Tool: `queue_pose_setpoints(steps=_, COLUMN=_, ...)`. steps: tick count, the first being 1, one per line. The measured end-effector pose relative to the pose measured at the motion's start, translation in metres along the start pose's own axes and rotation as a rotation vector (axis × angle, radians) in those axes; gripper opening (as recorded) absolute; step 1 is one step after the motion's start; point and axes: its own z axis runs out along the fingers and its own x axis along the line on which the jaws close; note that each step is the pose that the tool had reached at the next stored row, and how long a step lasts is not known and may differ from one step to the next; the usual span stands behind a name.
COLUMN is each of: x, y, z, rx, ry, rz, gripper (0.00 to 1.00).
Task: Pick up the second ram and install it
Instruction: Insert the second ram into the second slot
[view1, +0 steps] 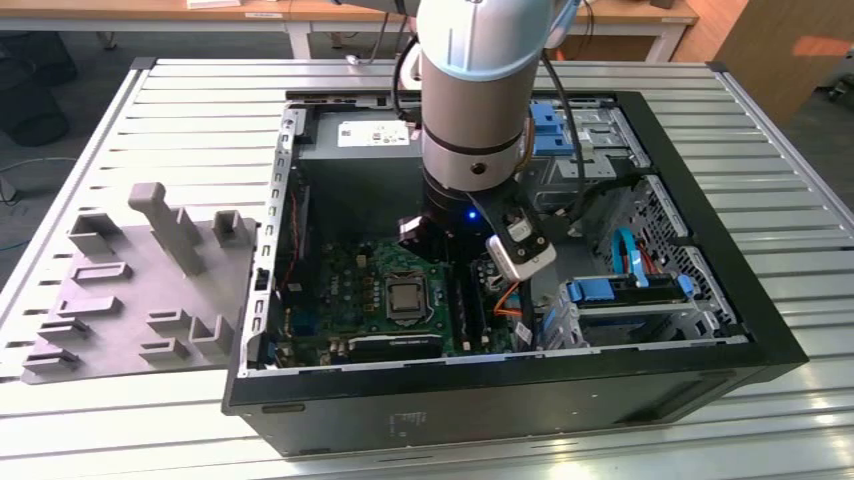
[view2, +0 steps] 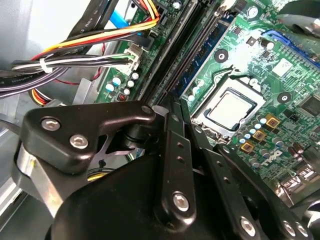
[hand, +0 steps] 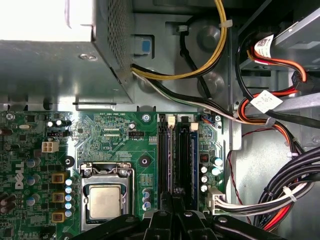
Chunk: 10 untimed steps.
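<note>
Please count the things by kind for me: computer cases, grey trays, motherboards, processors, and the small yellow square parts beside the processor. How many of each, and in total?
Black open computer case: 1
Grey moulded plastic tray: 1
Green square motherboard: 1
Silver square processor: 1
Small yellow square parts: 3
Total: 7

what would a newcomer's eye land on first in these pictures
The big silver arm grabs the eye first, reaching straight down into the open black computer case in the middle of the slatted table. Inside, the green motherboard with its shiny square processor stands out, and the gripper is poised over the long black memory slots beside that processor. At the exterior view's left lies a grey moulded tray.
</note>
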Motion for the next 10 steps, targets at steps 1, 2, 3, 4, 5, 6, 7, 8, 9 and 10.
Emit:
queue_pose_setpoints(steps=1, x=-0.0005, y=0.0001, z=0.0001, rx=-0.0017, ry=-0.0001, rz=0.000, gripper=0.12)
queue_pose_setpoints(steps=2, x=-0.0013, y=0.0001, z=0.0002, rx=-0.0024, ry=-0.0001, rz=0.000, gripper=0.12)
queue_pose_setpoints(steps=3, x=-0.0023, y=0.0001, z=0.0003, rx=-0.0026, ry=0.0000, rz=0.000, gripper=0.12)
queue_pose_setpoints(steps=4, x=-0.0031, y=0.0001, z=0.0003, rx=-0.0026, ry=0.0004, rz=0.000, gripper=0.12)
queue_pose_setpoints(steps=5, x=-0.0036, y=0.0001, z=0.0004, rx=-0.0025, ry=0.0009, rz=0.000, gripper=0.12)
queue_pose_setpoints(steps=6, x=-0.0038, y=0.0001, z=0.0003, rx=-0.0023, ry=0.0013, rz=0.000, gripper=0.12)
queue_pose_setpoints(steps=7, x=-0.0038, y=0.0001, z=0.0003, rx=-0.0022, ry=0.0015, rz=0.000, gripper=0.12)
queue_pose_setpoints(steps=8, x=-0.0038, y=0.0001, z=0.0003, rx=-0.0023, ry=0.0015, rz=0.000, gripper=0.12)
queue_pose_setpoints(steps=9, x=-0.0039, y=0.0001, z=0.0003, rx=-0.0023, ry=0.0015, rz=0.000, gripper=0.12)
queue_pose_setpoints(steps=10, x=-0.0039, y=0.0001, z=0.0003, rx=-0.0023, ry=0.0015, rz=0.000, gripper=0.12)
